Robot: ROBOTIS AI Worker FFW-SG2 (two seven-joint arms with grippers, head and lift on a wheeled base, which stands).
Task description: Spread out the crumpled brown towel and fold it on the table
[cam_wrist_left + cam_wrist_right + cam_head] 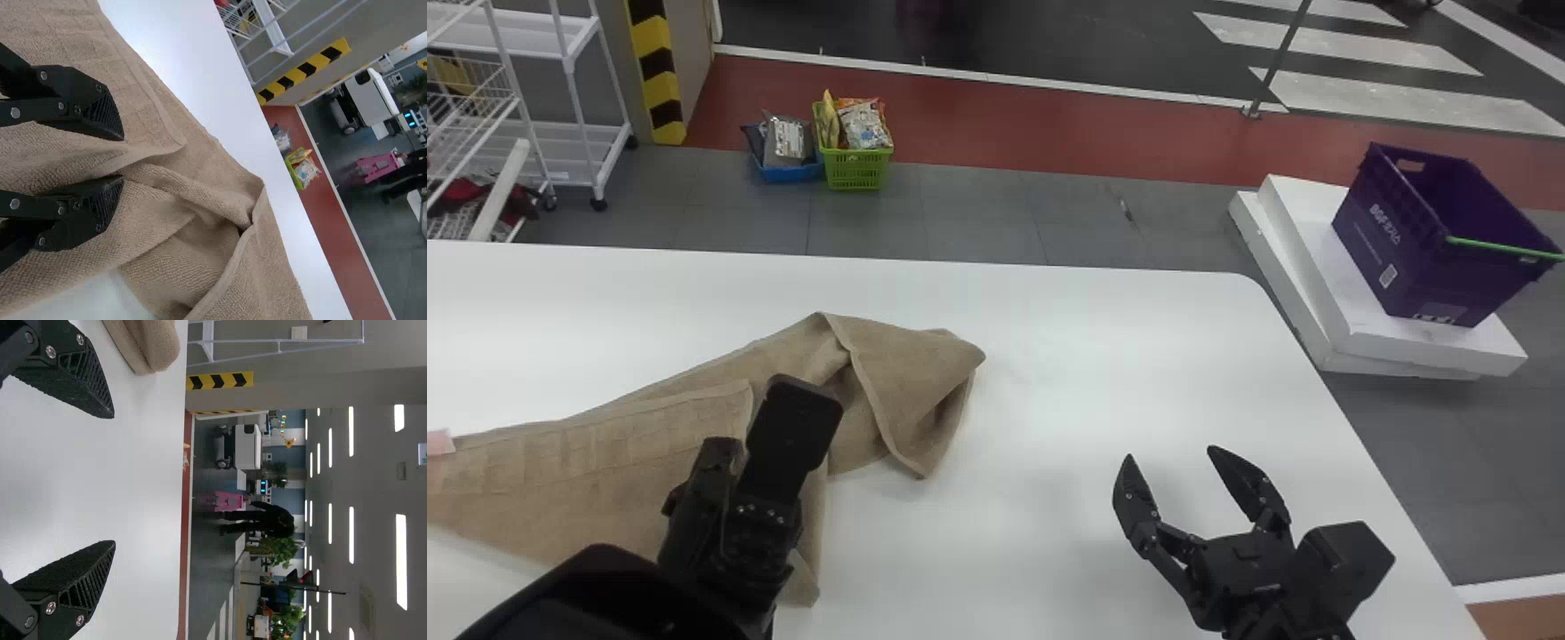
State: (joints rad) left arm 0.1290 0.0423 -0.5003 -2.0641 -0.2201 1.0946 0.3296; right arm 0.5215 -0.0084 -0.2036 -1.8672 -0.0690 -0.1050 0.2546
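The head view takes in the broad white table (1049,356), with the purple crate (1432,240) on white slabs (1325,293) beyond its right side, and a small pink scrap (439,443) at the towel's left end; the right wrist view instead shows strip lights (351,527) on the ceiling and green plants (283,550) in the hall; the left wrist view gives the towel's weave close up, with a dark hollow under one fold.

The brown towel (605,480) lies on the left part of the table, a long uneven band slanting away toward the middle; its left stretch is flatter, with a doubled layer and a visible hem, while its right end is twisted and bunched into overlapping flaps; one corner points toward the near side.

The left gripper (793,422) is over the towel, its jaws partly apart; cloth lies below and around them, and whether they touch it I cannot tell; the right gripper (1172,453) has its jaws wide apart with nothing between them, above bare table near the right edge; white surface separates it from the towel, and a strip of white runs between the towel and the table's far edge.
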